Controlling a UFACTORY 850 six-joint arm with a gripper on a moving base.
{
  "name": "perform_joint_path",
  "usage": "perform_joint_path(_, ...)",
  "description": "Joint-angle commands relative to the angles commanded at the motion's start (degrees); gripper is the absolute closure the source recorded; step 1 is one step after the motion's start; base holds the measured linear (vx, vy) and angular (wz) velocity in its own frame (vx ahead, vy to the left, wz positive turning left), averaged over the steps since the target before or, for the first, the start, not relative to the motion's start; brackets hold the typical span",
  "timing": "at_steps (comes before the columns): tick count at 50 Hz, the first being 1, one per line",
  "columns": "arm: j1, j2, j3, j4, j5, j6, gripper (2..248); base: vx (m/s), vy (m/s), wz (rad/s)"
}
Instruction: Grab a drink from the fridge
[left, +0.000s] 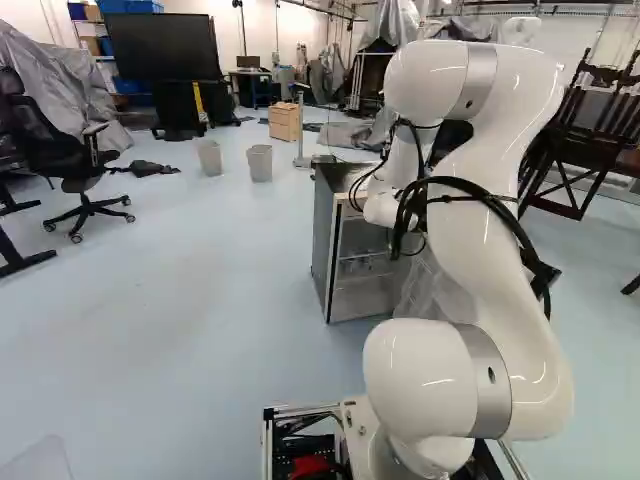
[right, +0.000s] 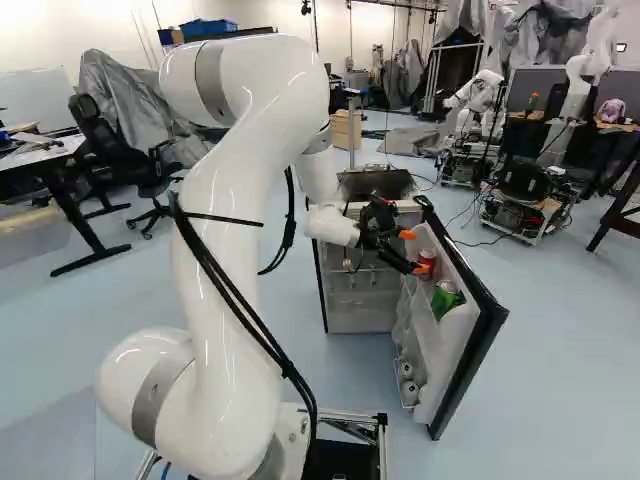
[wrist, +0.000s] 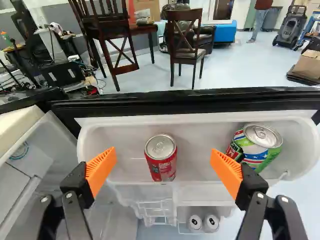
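Claw (right: 413, 251) spread open at fridge door (right: 457, 345)

Its orange pads (wrist: 101, 169) stand wide apart. The red can (wrist: 161, 159) is upright in the upper bin (wrist: 196, 135), ahead of the claw and between the pads; a green can (wrist: 256, 146) leans in that bin. Two cans (wrist: 211, 223) sit lower.

Right of centre in the right base view, the open fridge door (right: 481, 335) walls off the right side of the black gripper (right: 415, 251), with the fridge body (right: 360, 310) to the lower left. In the wrist view, there is room on both sides of the upright red can (wrist: 161, 162), between the spread orange pads (wrist: 101, 171); a tilted, multicoloured can (wrist: 256, 147) crowds one finger, and the door bin's (wrist: 195, 129) end wall rises near the other.
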Motion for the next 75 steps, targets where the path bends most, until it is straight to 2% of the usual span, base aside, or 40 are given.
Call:
perform_joint_path(48,-0.6,-2.5,-1.4,0.0,0.0,0.0,3,0.0,0.0,0.0)
perform_joint_path(75,-2.0,-3.4,-3.0,0.0,0.0,0.0,3,0.0,0.0,0.0)
